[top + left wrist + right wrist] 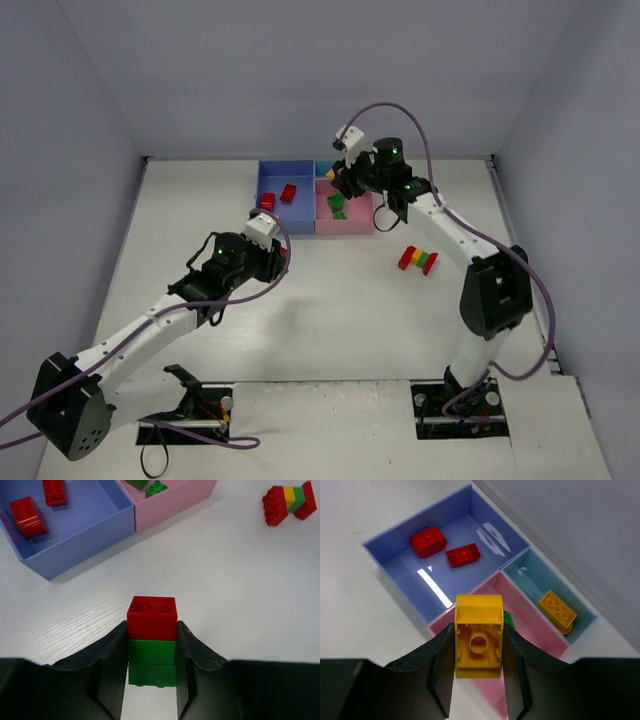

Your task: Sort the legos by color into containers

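My left gripper (151, 627) is shut on a stack of one red brick over two green ones (151, 650), held above the table in front of the blue tray (85, 525); it shows in the top view (283, 255). My right gripper (478, 630) is shut on a yellow rounded brick (479, 645), hovering over the pink tray (532, 637) in the top view (340, 182). Two red bricks (427, 541) lie in the blue tray (300, 215), green bricks (338, 207) in the pink tray (358, 215), and a yellow brick (557, 611) in the teal tray (530, 580).
A red, yellow and green joined stack (418, 260) lies on the table right of the trays; it also shows in the left wrist view (290, 502). Grey walls close the back and sides of the table.
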`<state>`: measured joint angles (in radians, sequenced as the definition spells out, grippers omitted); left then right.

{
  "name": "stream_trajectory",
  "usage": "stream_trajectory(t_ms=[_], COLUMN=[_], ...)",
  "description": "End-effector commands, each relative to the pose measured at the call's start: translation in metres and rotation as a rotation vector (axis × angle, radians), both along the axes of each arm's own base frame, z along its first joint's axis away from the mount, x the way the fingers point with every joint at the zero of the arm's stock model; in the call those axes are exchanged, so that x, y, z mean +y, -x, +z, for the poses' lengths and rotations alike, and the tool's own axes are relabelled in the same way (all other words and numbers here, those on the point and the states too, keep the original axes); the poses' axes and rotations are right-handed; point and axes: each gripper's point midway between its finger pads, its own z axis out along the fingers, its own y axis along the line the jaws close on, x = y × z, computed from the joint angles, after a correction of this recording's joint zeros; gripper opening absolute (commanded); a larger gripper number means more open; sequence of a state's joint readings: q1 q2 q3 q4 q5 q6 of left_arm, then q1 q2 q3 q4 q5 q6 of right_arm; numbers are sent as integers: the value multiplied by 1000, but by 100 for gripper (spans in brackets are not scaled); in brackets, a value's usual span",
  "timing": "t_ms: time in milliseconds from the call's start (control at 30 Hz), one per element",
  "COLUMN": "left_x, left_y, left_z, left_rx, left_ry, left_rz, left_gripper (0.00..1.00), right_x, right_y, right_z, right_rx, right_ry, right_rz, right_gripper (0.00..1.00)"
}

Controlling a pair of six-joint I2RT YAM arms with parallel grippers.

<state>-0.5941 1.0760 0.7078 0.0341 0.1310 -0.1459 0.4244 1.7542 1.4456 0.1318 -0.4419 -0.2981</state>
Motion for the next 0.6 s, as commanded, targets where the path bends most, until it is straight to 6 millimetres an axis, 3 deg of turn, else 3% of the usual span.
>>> stream_trajectory(t_ms=[0,33,67,100,133,167,233,267,333,567], left_x=[9,10,10,12,12,11,10,10,11,17], left_y=[-8,-7,-6,-5,-5,-4,-2,-2,-1,2], left_z=[41,41,41,41,41,42,42,43,42,48], left_rx=[-10,6,10,18,30,34,53,53,62,58], left_ry=[114,118,122,127,141,147,163,168,167,186], left_rz=[138,147,153,162,173,172,180,183,188,215], left_gripper=[0,0,0,0,0,0,0,0,0,0], right_x=[0,2,5,6,7,9,11,12,13,14], right_y=[-51,-59,-70,-82,-89,-98,-114,-120,-131,-153], right_z=[18,17,0,11,9,-8,0,-14,-11,-43], right_rx=[-258,-277,-268,-316,-327,-312,-356,-344,-370,-377], right_ry=[174,188,219,237,248,265,283,297,309,364], right_rz=[49,52,53,53,51,56,40,40,30,14], right_gripper=[27,27,28,28,28,28,29,30,30,34])
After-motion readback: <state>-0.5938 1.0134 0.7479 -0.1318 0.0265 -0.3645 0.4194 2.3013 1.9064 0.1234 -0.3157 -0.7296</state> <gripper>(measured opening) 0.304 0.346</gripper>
